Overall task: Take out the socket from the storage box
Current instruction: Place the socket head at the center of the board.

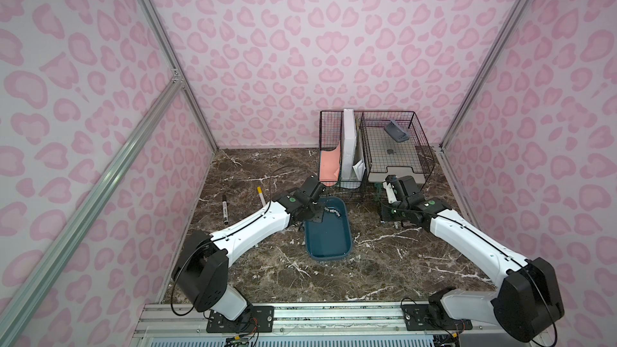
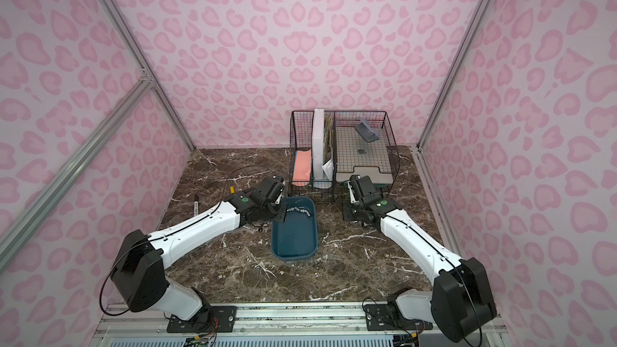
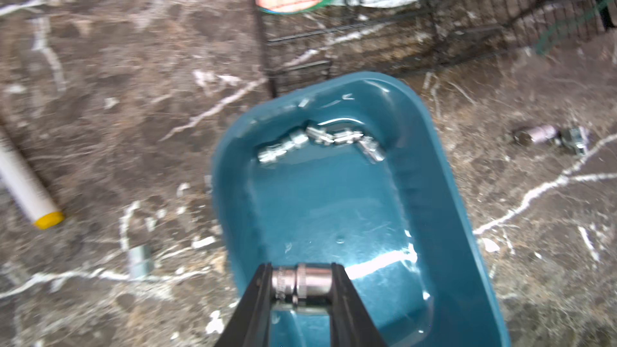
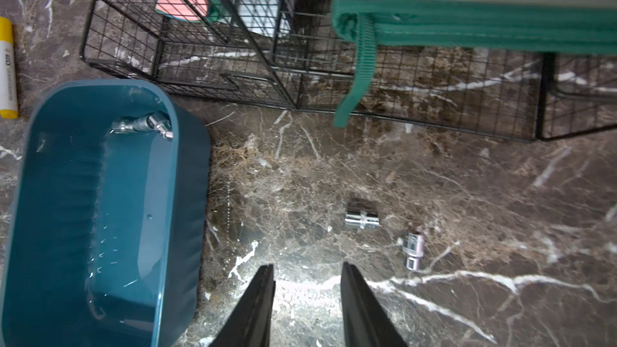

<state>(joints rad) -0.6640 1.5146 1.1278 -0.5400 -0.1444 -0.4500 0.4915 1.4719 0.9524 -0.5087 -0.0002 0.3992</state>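
The storage box (image 1: pixel 329 238) is a dark teal tub in the middle of the marble table, also in the left wrist view (image 3: pixel 334 201) and the right wrist view (image 4: pixel 83 211). My left gripper (image 3: pixel 301 267) hangs over the box's near part, shut end to end on a silver socket (image 3: pixel 314 282). Several more sockets (image 3: pixel 320 141) lie bunched at the box's far end, and both top views show this bunch (image 1: pixel 332 211) (image 2: pixel 298 211). My right gripper (image 4: pixel 307 267) is open and empty over bare marble, right of the box.
Two loose sockets (image 4: pixel 362 220) (image 4: pixel 413 250) lie on the table right of the box, and another (image 3: pixel 140 258) lies to its left. A black wire-mesh organiser (image 1: pixel 374 148) stands behind. A black marker (image 1: pixel 225 210) and a yellow-capped white marker (image 1: pixel 261 195) lie at the left.
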